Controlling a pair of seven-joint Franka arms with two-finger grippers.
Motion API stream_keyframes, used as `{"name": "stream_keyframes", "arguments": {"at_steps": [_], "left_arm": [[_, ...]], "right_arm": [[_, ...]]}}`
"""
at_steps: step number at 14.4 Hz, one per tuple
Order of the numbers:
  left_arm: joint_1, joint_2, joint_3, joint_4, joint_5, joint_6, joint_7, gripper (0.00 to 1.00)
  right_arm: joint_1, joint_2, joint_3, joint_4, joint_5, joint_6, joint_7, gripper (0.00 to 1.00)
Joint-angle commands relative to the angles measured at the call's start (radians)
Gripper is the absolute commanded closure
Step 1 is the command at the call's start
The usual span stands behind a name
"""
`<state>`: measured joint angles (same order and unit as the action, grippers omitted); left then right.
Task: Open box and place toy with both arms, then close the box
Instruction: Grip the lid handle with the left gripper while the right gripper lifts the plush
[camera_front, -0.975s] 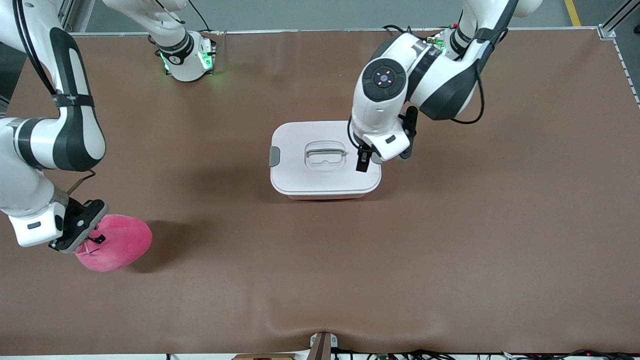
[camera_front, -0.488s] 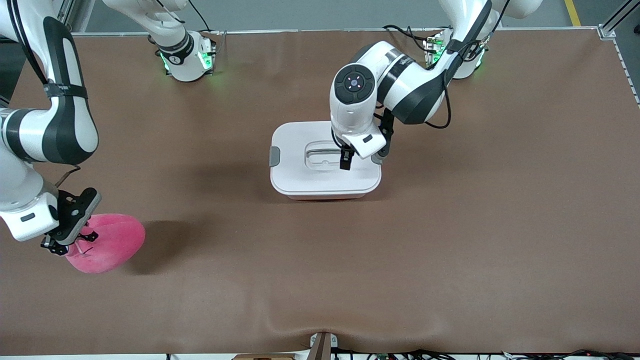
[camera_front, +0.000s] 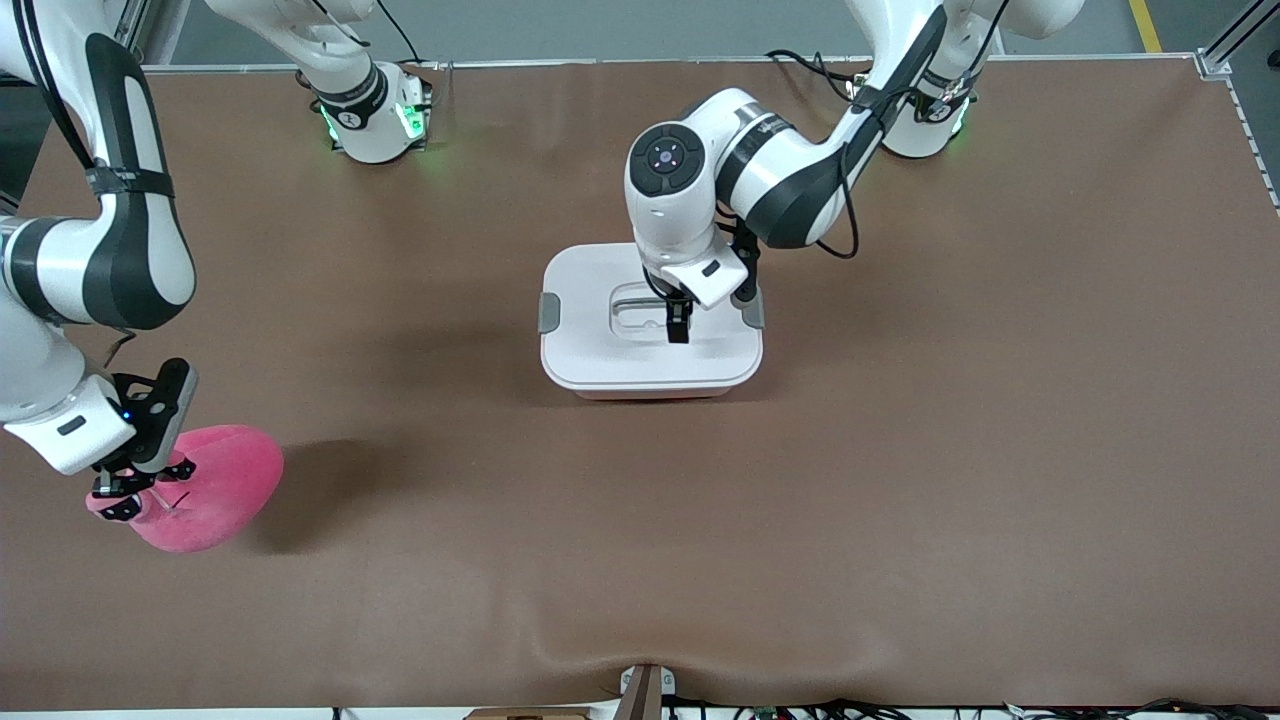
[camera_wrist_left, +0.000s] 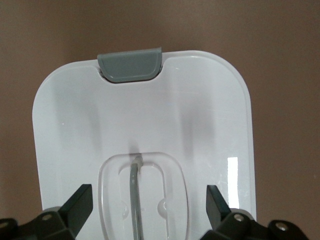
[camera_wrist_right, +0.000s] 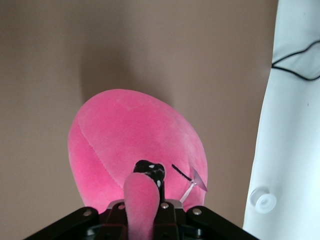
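Observation:
The box (camera_front: 600, 355) stands mid-table, its white lid (camera_wrist_left: 200, 115) on. One grey clip (camera_front: 549, 312) shows at the right arm's end of the lid and the other grey clip (camera_front: 753, 310) at the left arm's end. My left gripper (camera_front: 678, 326) hangs open over the lid's recessed handle (camera_wrist_left: 135, 192), its fingers (camera_wrist_left: 80, 205) on either side of the recess and apart from it. The bright pink toy (camera_front: 215, 490) is at the right arm's end of the table. My right gripper (camera_front: 120, 492) is shut on a small pink flap (camera_wrist_right: 141, 205) of the toy (camera_wrist_right: 135, 140).
The arms' bases, the right one (camera_front: 375, 120) and the left one (camera_front: 925, 115), stand along the table's edge farthest from the front camera. The brown table cover has a low ridge (camera_front: 600, 655) near the front camera. Part of the white right arm (camera_wrist_right: 295, 130) shows beside the toy.
My left gripper has moved from the clip at the left arm's end to over the lid's handle. My right gripper has carried the toy slightly toward the right arm's end.

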<state>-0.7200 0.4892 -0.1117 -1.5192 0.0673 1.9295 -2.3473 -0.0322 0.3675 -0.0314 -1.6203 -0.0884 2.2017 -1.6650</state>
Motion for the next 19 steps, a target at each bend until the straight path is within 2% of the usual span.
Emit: {"name": "stream_keyframes", "arguments": {"at_steps": [1,6,11,14,15,17,18,19], "left_arm": [[-0.007,0.015,0.001,0.019,0.008,0.017,-0.027,0.0],[-0.059,0.054,0.0,0.016,0.008,0.094,-0.127,0.0],[-0.068,0.054,0.0,-0.004,0.008,0.094,-0.132,0.0],[-0.067,0.034,0.0,-0.036,0.009,0.091,-0.129,0.0],[-0.064,0.029,0.0,-0.039,0.011,0.089,-0.124,0.03],[-0.058,0.028,0.0,-0.038,0.009,0.089,-0.124,0.45],[-0.058,0.028,0.0,-0.038,0.009,0.089,-0.124,0.56],[-0.058,0.029,0.0,-0.036,0.011,0.089,-0.122,0.61]], "right_arm": [[-0.002,-0.013,0.008,0.004,-0.019,0.0,-0.088,1.0],[0.009,-0.01,0.013,0.004,-0.011,0.001,-0.257,1.0],[0.028,-0.009,0.015,0.004,-0.004,0.001,-0.429,1.0],[0.029,-0.004,0.015,0.002,-0.002,-0.005,-0.458,1.0],[0.032,-0.004,0.015,0.002,-0.002,-0.01,-0.49,1.0],[0.041,-0.004,0.016,0.0,0.027,-0.029,-0.501,1.0],[0.054,-0.004,0.016,0.0,0.03,-0.061,-0.504,1.0],[0.066,-0.01,0.018,0.002,0.03,-0.089,-0.507,1.0]]}}
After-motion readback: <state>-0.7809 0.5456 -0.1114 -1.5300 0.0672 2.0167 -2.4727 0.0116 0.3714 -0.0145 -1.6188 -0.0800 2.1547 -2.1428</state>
